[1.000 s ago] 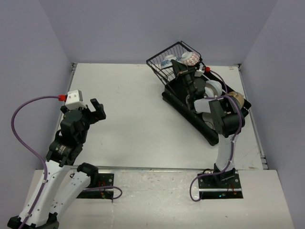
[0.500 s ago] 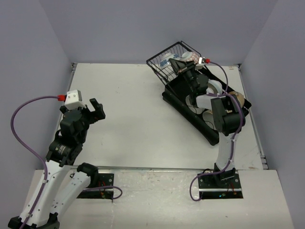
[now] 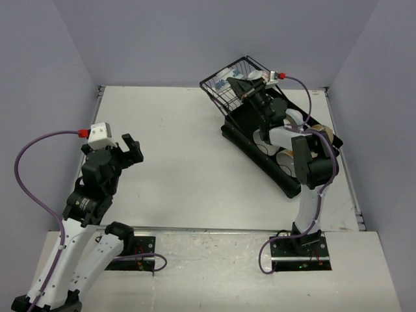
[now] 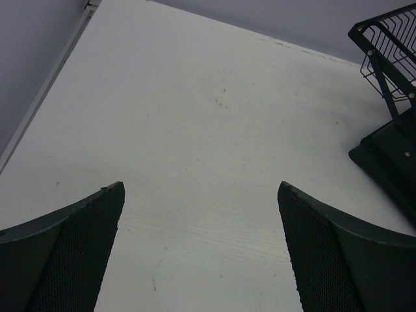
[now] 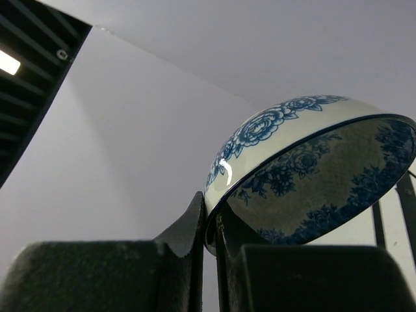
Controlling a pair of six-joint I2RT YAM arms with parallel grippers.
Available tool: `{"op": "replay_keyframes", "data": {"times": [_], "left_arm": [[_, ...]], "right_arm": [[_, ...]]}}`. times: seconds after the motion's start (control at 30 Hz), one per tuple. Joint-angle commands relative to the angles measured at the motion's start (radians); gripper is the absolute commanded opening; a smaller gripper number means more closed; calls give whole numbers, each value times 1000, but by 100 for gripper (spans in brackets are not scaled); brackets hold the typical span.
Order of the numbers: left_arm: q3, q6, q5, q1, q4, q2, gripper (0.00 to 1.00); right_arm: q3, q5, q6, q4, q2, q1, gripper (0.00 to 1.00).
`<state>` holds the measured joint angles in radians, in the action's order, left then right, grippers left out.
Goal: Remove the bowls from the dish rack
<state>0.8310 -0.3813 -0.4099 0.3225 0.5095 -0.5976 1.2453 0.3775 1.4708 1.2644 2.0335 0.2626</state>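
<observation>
right gripper (image 5: 209,218) pinching blue-patterned bowl (image 5: 305,162) by rim, seemingly over dish rack (image 3: 224,91); lift slow, clear wires, thin pinch. left gripper (image 4: 201,195) wide, empty.

This is a robotics lab cell. Lilac-grey walls (image 3: 162,39) box in a white worktop (image 3: 182,156). The left arm (image 3: 91,188) and right arm (image 3: 311,172) are bolted to a metal rail (image 3: 214,229) at its near edge, with purple cables (image 3: 26,169) trailing. The dish rack (image 3: 242,140) is its one homely fixture.
</observation>
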Motion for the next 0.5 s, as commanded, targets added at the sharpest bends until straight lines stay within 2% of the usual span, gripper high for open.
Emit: {"op": "replay_keyframes", "data": {"times": [0.0,0.13,0.23,0.3,0.33,0.37,0.4,0.43,0.47], "left_arm": [[5,12,6,-10,-40,-4,100],[5,12,5,-13,-40,-5,100],[11,7,-12,-16,-28,-1,100],[28,-17,-70,-22,-9,8,100],[33,-27,-98,-23,9,12,100],[40,-36,-124,-25,18,19,100],[43,-59,-186,-28,27,31,100],[49,-73,-220,-28,52,38,100],[52,-100,-283,-30,63,53,100]], "right_arm": [[66,55,-49,113,-116,4,0],[98,98,-76,73,-139,7,0],[164,170,-189,-66,-180,24,0],[222,205,-297,-361,-219,64,0],[296,208,-454,-478,-229,87,0],[340,183,-551,-760,-249,111,0],[462,135,-746,-928,-252,172,0],[532,3,-830,-1059,-245,209,0],[601,-61,-910,-1299,-205,242,0]]}}
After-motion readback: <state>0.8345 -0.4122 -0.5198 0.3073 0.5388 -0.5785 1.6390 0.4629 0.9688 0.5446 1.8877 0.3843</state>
